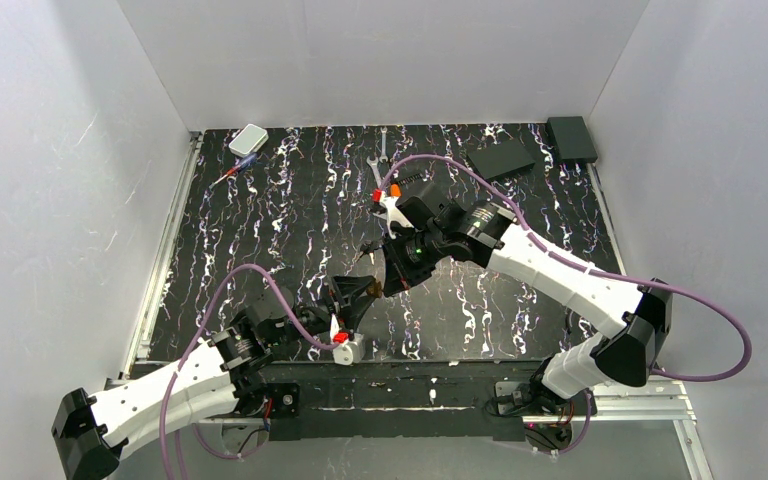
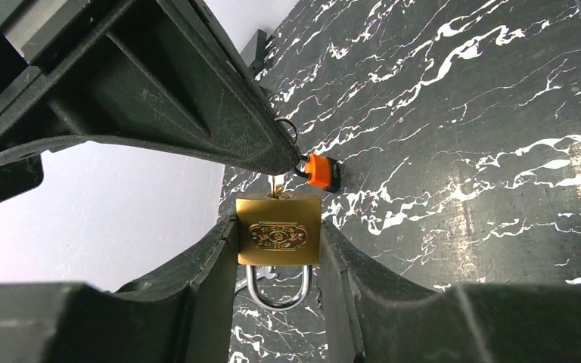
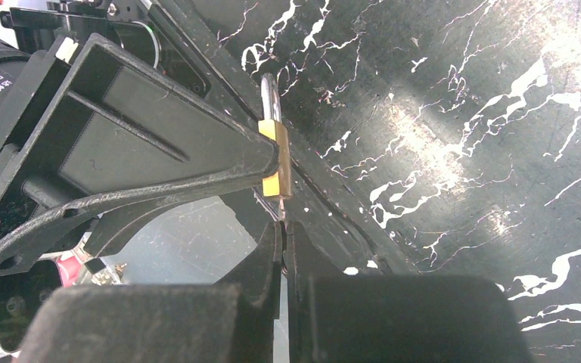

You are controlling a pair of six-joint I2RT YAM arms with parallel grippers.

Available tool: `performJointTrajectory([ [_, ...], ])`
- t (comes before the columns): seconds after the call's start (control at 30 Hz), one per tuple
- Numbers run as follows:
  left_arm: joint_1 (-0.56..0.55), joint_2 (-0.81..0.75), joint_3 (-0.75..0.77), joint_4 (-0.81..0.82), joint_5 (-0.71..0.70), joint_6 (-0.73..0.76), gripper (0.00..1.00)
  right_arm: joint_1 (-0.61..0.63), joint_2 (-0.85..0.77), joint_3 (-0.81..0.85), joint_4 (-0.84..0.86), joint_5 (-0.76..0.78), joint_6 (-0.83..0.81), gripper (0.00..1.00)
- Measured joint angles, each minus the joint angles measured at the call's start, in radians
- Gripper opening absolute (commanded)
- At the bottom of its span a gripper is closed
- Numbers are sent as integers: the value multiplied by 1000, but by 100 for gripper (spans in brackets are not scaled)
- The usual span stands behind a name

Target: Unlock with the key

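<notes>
The small brass padlock (image 2: 278,231) is clamped by its sides between my left gripper's fingers (image 2: 219,257), with its steel shackle (image 2: 276,291) pointing toward the wrist. My left gripper (image 1: 358,292) holds it above the table near the front middle. My right gripper (image 3: 284,233) is shut on the key, whose head is hidden between the pads. Its thin blade (image 2: 276,184) runs into the padlock's keyhole end. In the right wrist view the padlock (image 3: 276,162) shows edge-on just beyond my fingertips. An orange-capped piece (image 2: 319,170) lies on the table near the wrenches.
Silver wrenches (image 1: 379,165) lie at the back middle. A white box (image 1: 248,139) and a screwdriver (image 1: 234,173) are at the back left, and two black boxes (image 1: 500,160) (image 1: 571,138) at the back right. White walls enclose the black marbled table (image 1: 260,230).
</notes>
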Motion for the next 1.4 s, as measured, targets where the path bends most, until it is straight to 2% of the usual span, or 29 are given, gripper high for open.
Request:
performJointTrajectory([
  [1.4, -2, 10, 0, -23, -27, -12, 0, 7, -30, -109, 151, 21, -10, 1],
])
